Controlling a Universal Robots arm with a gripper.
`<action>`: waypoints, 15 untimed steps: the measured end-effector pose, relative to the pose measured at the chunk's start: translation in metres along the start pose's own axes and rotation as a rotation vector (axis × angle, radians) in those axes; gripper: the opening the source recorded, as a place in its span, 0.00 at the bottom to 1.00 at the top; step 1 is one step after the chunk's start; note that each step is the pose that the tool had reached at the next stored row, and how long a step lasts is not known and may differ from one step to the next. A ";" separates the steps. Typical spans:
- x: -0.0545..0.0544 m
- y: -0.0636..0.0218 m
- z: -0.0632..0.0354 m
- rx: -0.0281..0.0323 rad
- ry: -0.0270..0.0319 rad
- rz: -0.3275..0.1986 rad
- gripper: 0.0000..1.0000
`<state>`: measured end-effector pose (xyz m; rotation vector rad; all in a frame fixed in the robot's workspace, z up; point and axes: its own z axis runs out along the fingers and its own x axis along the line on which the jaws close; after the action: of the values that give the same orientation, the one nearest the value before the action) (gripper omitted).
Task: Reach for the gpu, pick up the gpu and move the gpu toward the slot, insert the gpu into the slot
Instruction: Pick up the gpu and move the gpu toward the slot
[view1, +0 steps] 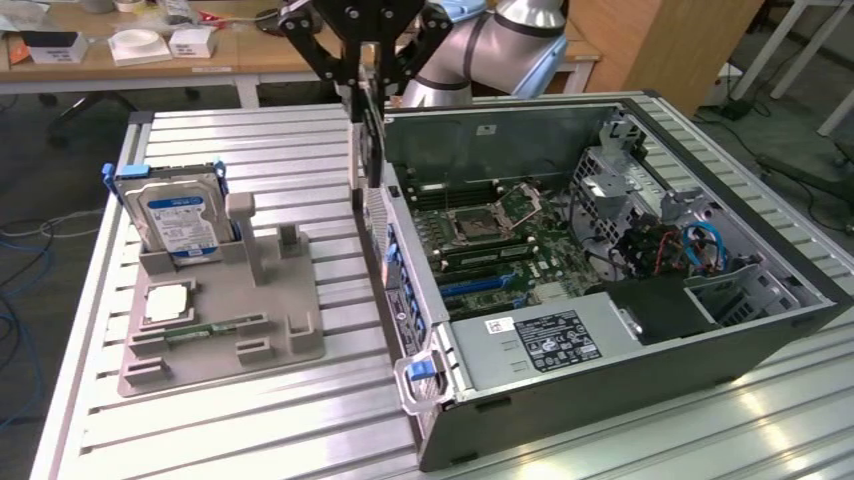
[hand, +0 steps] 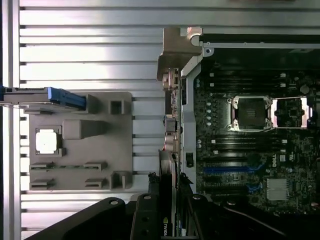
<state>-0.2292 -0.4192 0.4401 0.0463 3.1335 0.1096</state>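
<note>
At the exterior view's left, a grey holder (view1: 220, 320) is seen on the table. A blue-labelled hard drive (view1: 180, 215) is stood upright in it. A square silver chip (view1: 167, 300) is laid flat and a narrow green memory stick (view1: 200, 330) is stood on its long edge in its recesses.

In the middle, the gpu (view1: 358, 150) is held upright and edge-on, hung beneath the gripper (view1: 367, 88). It is placed just above the open computer case's wall, on the side nearest the holder. The jaws are clamped on the card's upper edge, one finger on each face. Whether its lower end touches the case cannot be told.

To the right, the computer case (view1: 747, 330) is laid on its side with its cover off. A motherboard (view1: 494, 230) with an empty processor socket is exposed, blue slots are seen below it, and a labelled power supply (view1: 547, 340) and blue cables (view1: 701, 245) are seen further right.

The silver-grey arm (view1: 494, 40) is brought in from behind the case, with the black gripper pointed straight down.

Everything is set on a ribbed aluminium table (view1: 240, 430). A wooden desk (view1: 134, 62) with white boxes is seen behind.
</note>
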 end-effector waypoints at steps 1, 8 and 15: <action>-0.003 0.0001 0.0000 0.0097 0.0028 0.000 0.26; -0.040 0.0012 0.0003 0.0222 0.0186 0.001 0.26; -0.065 0.0019 0.0005 0.0224 0.0266 0.002 0.26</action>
<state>-0.1642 -0.4192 0.4400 0.0485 3.1615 0.0757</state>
